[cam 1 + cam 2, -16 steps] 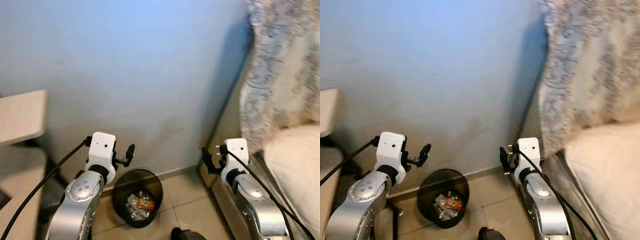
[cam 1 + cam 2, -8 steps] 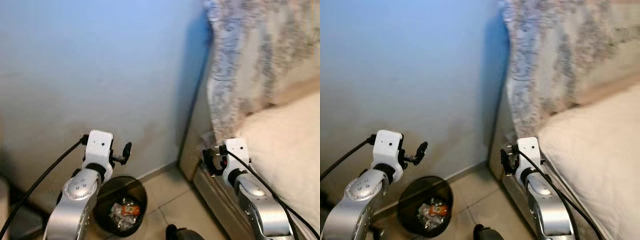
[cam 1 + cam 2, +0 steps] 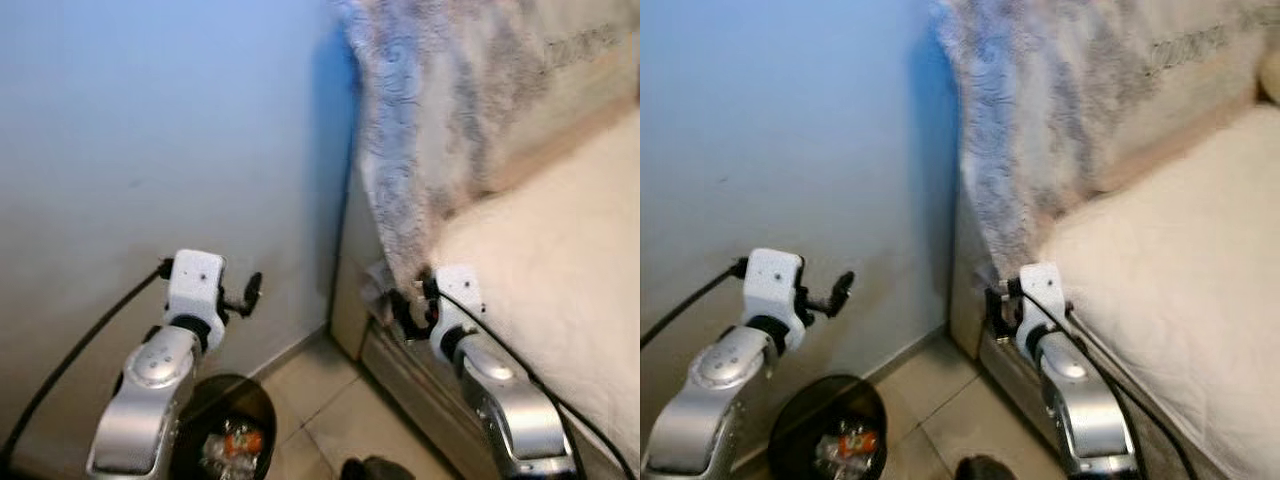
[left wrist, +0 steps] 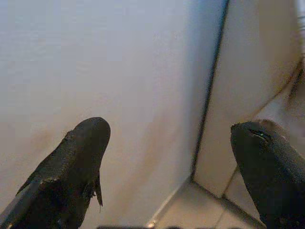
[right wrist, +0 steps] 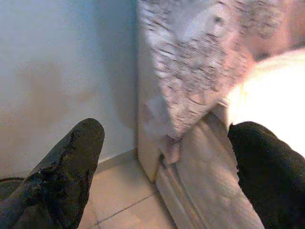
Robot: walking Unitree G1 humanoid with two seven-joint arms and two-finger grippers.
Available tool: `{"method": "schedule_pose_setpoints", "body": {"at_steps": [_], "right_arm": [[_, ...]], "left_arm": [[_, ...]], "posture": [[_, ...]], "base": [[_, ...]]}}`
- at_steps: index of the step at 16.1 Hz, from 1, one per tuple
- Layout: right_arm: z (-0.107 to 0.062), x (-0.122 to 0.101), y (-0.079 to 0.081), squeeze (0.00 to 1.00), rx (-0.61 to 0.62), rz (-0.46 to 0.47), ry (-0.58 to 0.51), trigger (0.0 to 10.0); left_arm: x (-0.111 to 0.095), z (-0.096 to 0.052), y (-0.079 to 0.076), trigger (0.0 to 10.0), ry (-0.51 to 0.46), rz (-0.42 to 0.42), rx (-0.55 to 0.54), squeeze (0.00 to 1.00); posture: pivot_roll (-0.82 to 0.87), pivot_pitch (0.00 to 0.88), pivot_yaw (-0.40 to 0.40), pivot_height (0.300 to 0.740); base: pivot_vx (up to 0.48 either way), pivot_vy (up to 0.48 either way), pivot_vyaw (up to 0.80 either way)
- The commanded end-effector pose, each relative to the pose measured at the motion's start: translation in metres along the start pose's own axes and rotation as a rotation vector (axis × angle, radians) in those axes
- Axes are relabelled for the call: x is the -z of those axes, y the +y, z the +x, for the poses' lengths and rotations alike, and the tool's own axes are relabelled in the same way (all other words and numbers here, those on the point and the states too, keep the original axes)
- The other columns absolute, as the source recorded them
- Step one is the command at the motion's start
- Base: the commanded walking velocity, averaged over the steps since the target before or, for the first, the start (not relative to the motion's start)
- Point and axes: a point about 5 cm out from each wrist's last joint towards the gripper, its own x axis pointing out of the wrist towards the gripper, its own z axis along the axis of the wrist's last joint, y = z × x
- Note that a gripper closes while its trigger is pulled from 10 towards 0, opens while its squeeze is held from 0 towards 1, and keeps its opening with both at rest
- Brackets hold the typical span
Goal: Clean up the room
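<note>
A black waste bin [image 3: 255, 405] stands on the tiled floor by the blue wall, with crumpled wrappers [image 3: 226, 444] inside it. My left gripper [image 3: 248, 296] is held up above the bin, open and empty; in the left wrist view its fingers [image 4: 81, 157] frame the wall and the bed's end panel. My right gripper [image 3: 405, 312] hangs at the bed's corner, just below a grey patterned blanket [image 3: 420, 130]. It is open too, with nothing between its fingers [image 5: 71, 167].
A cream mattress [image 3: 560, 250] takes up the right side, on a pale bed frame [image 3: 350, 290] that meets the blue wall [image 3: 150, 130]. Beige floor tiles [image 3: 315, 420] lie between the bin and the bed.
The camera has swung to the right: the bed and blanket now take up more of the picture, and the bin has slid to the lower left. Both arms have moved too.
</note>
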Motion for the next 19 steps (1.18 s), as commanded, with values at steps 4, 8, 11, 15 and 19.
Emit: {"method": "schedule_pose_setpoints", "body": {"at_steps": [4, 8, 11, 15, 19], "right_arm": [[0.002, -0.005, 0.001, 0.92, 0.018, 0.007, 0.008, 10.0], [0.003, -0.006, 0.003, 0.92, 0.003, 0.001, 0.015, 10.0], [0.002, -0.005, 0.002, 0.92, 0.007, 0.0, 0.018, 10.0], [0.001, -0.005, 0.001, 0.92, 0.016, 0.012, 0.01, 10.0], [0.0, -0.002, -0.003, 0.92, 0.026, 0.011, 0.014, 10.0]], "left_arm": [[-0.002, 0.002, 0.001, 10.0, -0.009, 0.024, 0.004, 0.0], [-0.003, 0.005, -0.003, 10.0, -0.017, 0.044, 0.021, 0.0], [-0.003, 0.006, -0.002, 10.0, -0.017, 0.044, 0.014, 0.0], [-0.003, 0.005, 0.008, 10.0, -0.021, 0.043, -0.032, 0.0], [-0.003, 0.003, 0.015, 10.0, -0.024, 0.052, -0.058, 0.0]], "posture": [[-0.01, 0.013, 0.02, 0.74], [-0.02, 0.016, 0.016, 0.74], [-0.02, 0.015, 0.012, 0.74], [-0.03, 0.016, 0.017, 0.74], [-0.02, 0.02, 0.01, 0.74]], "base": [[0.0, 0.0, -0.8], [0.0, 0.0, -0.79], [0.0, -0.316, -0.79], [0.0, -0.349, -0.79], [0.0, -0.347, -0.79]]}}
